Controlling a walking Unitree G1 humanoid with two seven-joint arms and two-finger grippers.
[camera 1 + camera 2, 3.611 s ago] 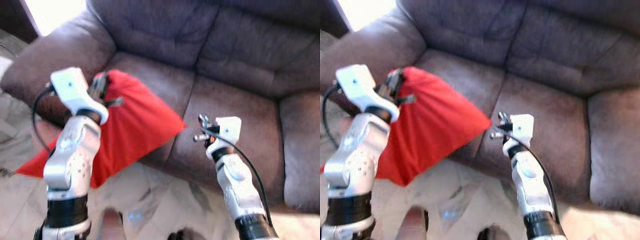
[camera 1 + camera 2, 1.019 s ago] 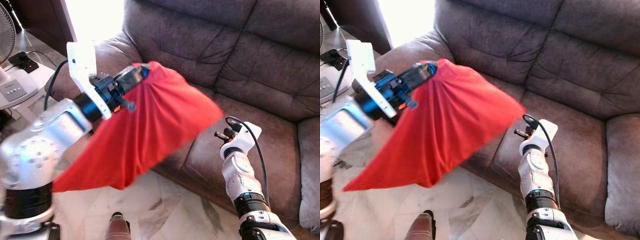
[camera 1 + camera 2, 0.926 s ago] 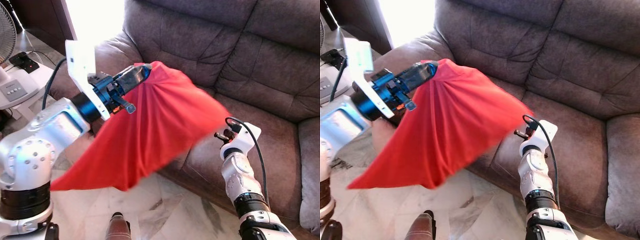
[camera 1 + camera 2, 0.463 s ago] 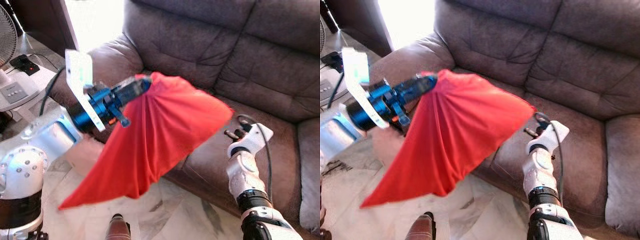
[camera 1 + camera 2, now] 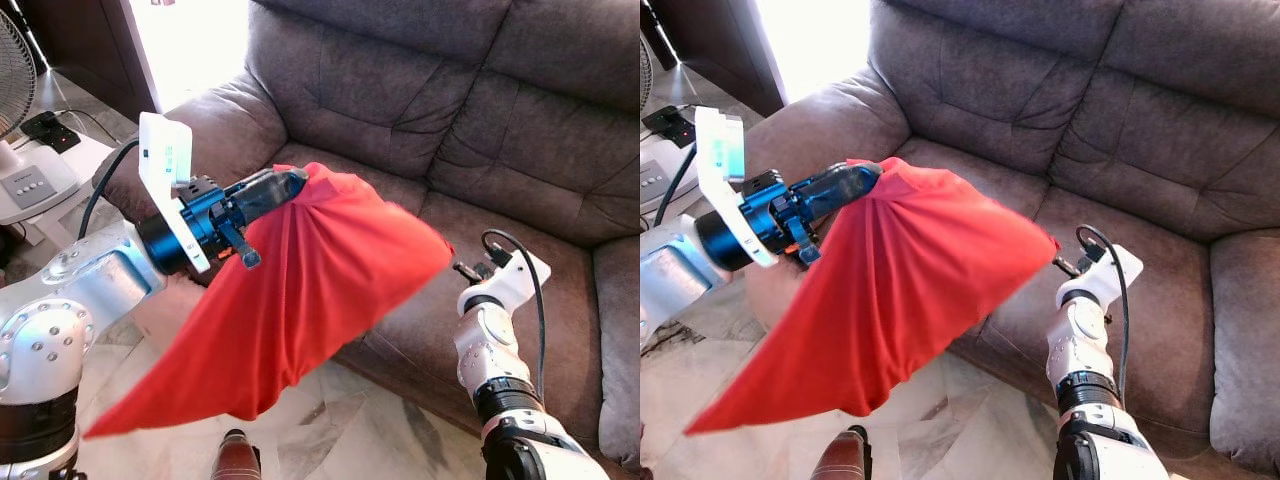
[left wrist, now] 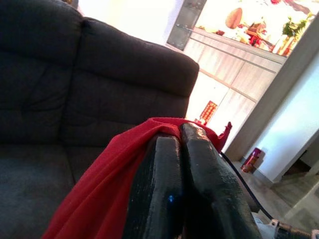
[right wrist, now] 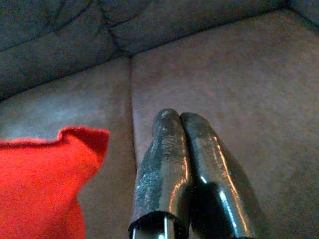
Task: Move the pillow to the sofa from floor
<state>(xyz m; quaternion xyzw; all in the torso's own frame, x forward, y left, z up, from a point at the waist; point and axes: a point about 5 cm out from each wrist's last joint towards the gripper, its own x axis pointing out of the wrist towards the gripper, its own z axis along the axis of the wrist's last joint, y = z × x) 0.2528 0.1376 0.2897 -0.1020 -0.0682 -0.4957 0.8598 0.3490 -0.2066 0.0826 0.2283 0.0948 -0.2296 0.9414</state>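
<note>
Marble floor (image 5: pixel 330 425) lies nearest you, the pillow (image 5: pixel 300 290) now off it. Your left hand (image 5: pixel 285 185) pinches its top corner, and it has swung out over the sofa (image 5: pixel 520 230) seat's front edge. Your right hand (image 7: pixel 182 154) hovers pressed together, empty, above the cushion. Release looks close.

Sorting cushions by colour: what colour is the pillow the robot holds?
Plain red. The pillow, pinched by the left gripper, shows best in the left eye view.
</note>
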